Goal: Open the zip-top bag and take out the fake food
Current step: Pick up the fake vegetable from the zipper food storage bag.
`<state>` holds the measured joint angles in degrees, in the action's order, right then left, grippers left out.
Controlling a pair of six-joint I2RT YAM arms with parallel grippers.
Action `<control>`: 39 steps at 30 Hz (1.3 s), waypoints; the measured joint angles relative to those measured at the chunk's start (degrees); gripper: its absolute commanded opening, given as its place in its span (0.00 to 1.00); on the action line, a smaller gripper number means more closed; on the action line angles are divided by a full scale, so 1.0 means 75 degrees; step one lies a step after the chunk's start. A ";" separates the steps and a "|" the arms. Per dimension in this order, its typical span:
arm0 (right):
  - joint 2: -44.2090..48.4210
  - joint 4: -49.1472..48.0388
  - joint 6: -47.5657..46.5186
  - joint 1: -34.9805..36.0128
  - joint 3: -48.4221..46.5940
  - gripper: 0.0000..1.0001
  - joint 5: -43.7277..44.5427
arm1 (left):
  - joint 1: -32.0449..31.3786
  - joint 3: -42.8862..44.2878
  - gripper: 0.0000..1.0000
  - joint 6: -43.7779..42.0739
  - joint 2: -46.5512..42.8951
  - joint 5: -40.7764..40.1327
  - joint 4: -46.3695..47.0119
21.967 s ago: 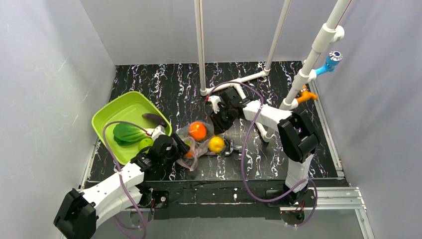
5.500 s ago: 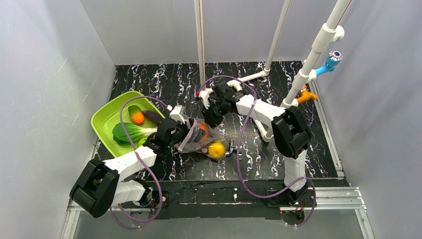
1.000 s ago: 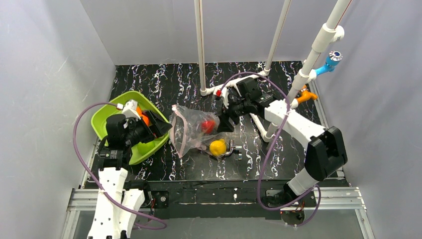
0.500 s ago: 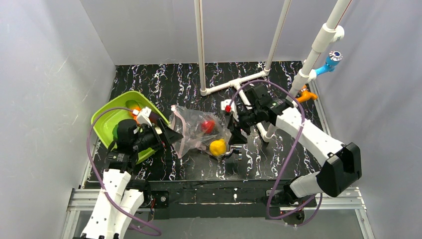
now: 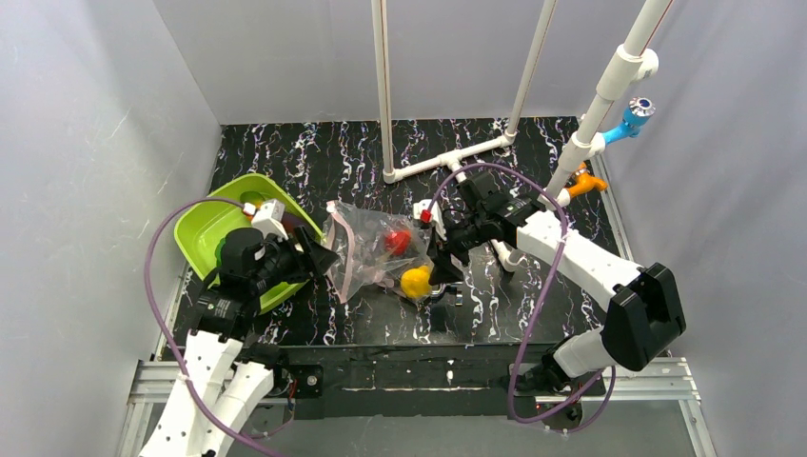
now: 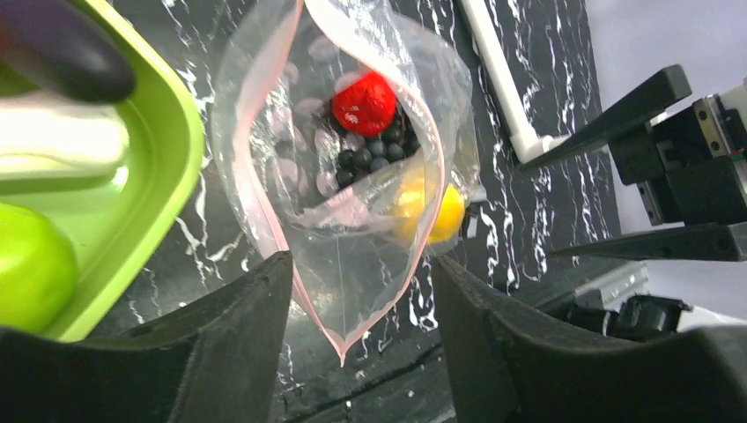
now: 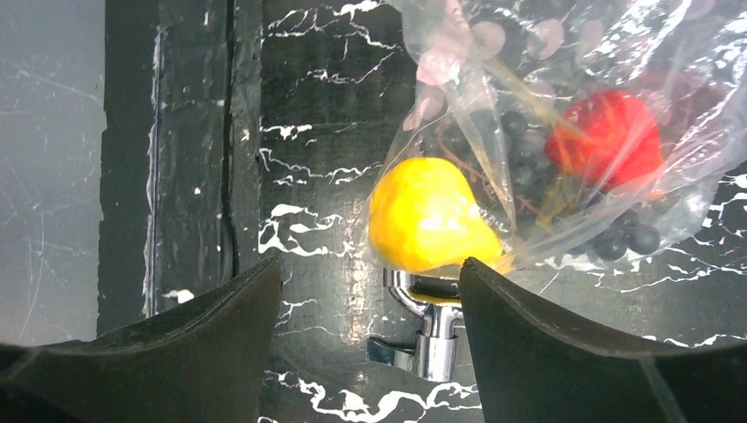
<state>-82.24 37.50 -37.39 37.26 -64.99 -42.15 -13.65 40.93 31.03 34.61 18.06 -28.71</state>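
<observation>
At mid-table, zip-top bag [image 5: 366, 249] gapes toward left gripper [image 5: 322, 257], jaws spread, likely for reach-in; right gripper [image 5: 442, 267], also spread, over lemon [image 5: 415, 282].

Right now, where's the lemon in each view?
Top external: lemon just below the picture's centre, at the bag's near right corner.
Left wrist: lemon right of centre, blurred behind the bag's plastic.
Right wrist: lemon at centre, just above the metal fitting.
Shared landmark: the red piece, close by the lemon in all three.
</observation>
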 measured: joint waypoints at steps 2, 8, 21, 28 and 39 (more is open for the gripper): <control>-0.0015 -0.0181 0.0175 0.0003 -0.0003 0.79 0.0012 | 0.0000 0.0361 0.50 -0.0230 -0.0026 -0.0367 -0.0236; -0.0420 -0.0679 0.0836 0.0003 -0.0323 0.79 0.0449 | 0.0000 0.0519 0.48 -0.0478 0.1139 -0.0289 -0.0090; -0.2393 -0.1212 0.2279 0.0032 -0.1839 0.73 0.2107 | -0.0242 0.0679 0.53 -0.0711 0.3978 0.0694 0.1230; -0.3366 -0.1204 0.2771 0.0050 -0.2445 0.72 0.2433 | -0.0615 0.0682 0.53 -0.0460 0.5085 0.0644 0.2066; -0.4095 -0.1183 0.3002 0.0050 -0.3042 0.64 0.2267 | -0.1075 0.0685 0.45 0.0012 0.6035 0.0102 0.3159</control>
<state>-112.95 28.62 -14.87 37.63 -87.81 -25.15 -21.71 46.06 31.11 79.88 18.83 -5.02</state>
